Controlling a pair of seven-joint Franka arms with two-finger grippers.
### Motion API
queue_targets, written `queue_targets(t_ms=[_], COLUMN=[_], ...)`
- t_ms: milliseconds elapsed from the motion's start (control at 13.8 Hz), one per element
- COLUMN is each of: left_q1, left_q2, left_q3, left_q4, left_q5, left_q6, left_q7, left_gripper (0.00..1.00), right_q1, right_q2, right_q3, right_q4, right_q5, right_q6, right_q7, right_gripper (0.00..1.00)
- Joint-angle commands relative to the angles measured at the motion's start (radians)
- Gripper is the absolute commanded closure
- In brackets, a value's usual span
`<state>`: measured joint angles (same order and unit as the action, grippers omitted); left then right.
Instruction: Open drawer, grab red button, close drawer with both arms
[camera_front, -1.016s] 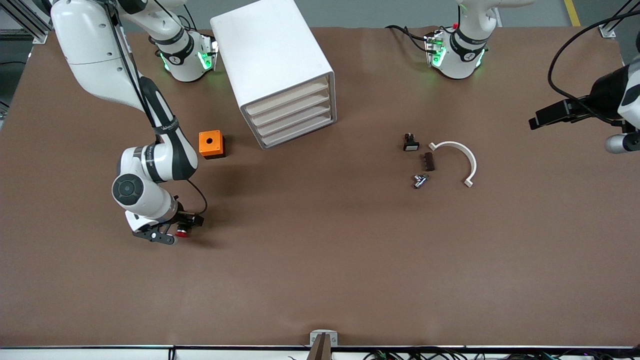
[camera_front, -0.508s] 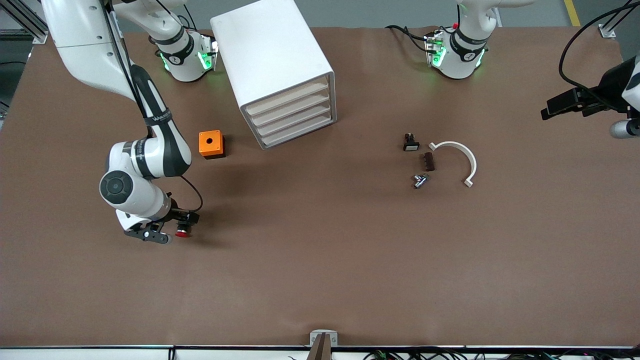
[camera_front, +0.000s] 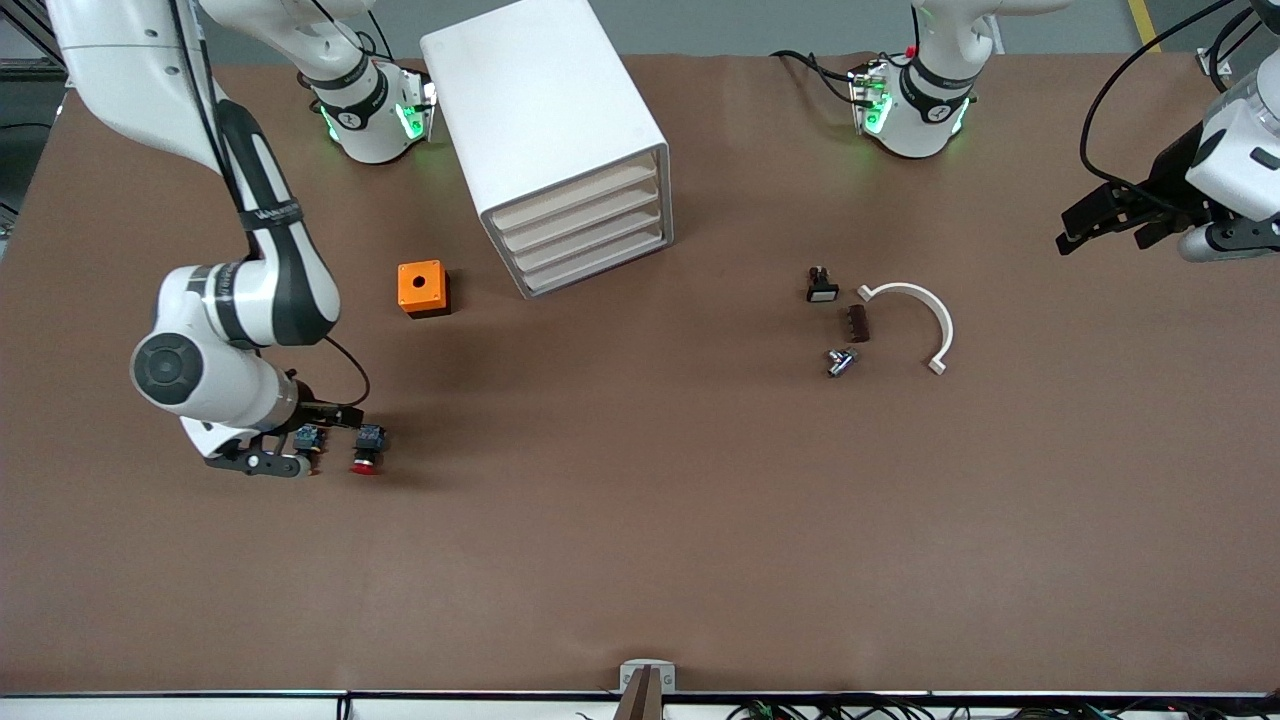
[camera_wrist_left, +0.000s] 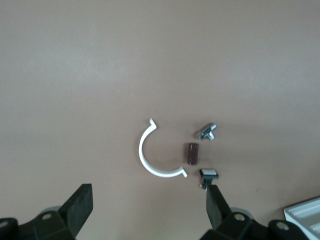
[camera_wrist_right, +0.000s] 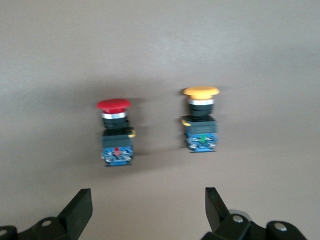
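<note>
The red-capped button (camera_front: 366, 452) lies on the table near the right arm's end, free of any gripper; the right wrist view shows it (camera_wrist_right: 115, 132) beside the orange-capped button (camera_wrist_right: 200, 120). My right gripper (camera_front: 298, 442) is open and empty just above the orange-capped button (camera_front: 308, 437), beside the red one; its jaws (camera_wrist_right: 147, 205) stand wide apart. The white cabinet (camera_front: 545, 110) has all its drawers (camera_front: 590, 225) shut. My left gripper (camera_front: 1085, 222) is open and empty in the air at the left arm's end (camera_wrist_left: 150, 205).
An orange cube with a hole (camera_front: 422, 288) sits near the cabinet. A white arc clip (camera_front: 925, 320), a brown block (camera_front: 858, 323), a metal piece (camera_front: 840, 361) and a small black switch (camera_front: 821, 287) lie toward the left arm's end.
My right gripper rose and drew away toward the right arm's end, uncovering the orange-capped button. My left arm shifted at the table's edge.
</note>
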<state>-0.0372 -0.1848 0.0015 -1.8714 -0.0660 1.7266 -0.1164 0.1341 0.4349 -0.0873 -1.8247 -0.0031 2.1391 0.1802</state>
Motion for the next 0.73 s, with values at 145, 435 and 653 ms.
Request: queue_targets(t_ms=[145, 435, 653], left_q1=[0.000, 0.000, -0.009], left_q2=[-0.008, 0.017, 0.041], left_q3=[-0.005, -0.003, -0.005], left_q4=[0.073, 0.185, 0.218], left_q5=[0.022, 0.025, 0.029], left_q6=[0.016, -0.048, -0.090], left_q7=[0.014, 0.011, 0.009], left_gripper=[0.00, 0.00, 0.00], right_q1=[-0.059, -0.077, -0.096], right_q2=[-0.132, -0.244, -0.318], right_q3=[0.017, 0.018, 0.018], right_q4=[-0.010, -0.012, -0.012], right_q5=[-0.015, -0.011, -0.006], right_q6=[-0.148, -0.278, -0.349], right_q7=[-0.064, -0.090, -0.116], right_gripper=[0.00, 0.00, 0.00])
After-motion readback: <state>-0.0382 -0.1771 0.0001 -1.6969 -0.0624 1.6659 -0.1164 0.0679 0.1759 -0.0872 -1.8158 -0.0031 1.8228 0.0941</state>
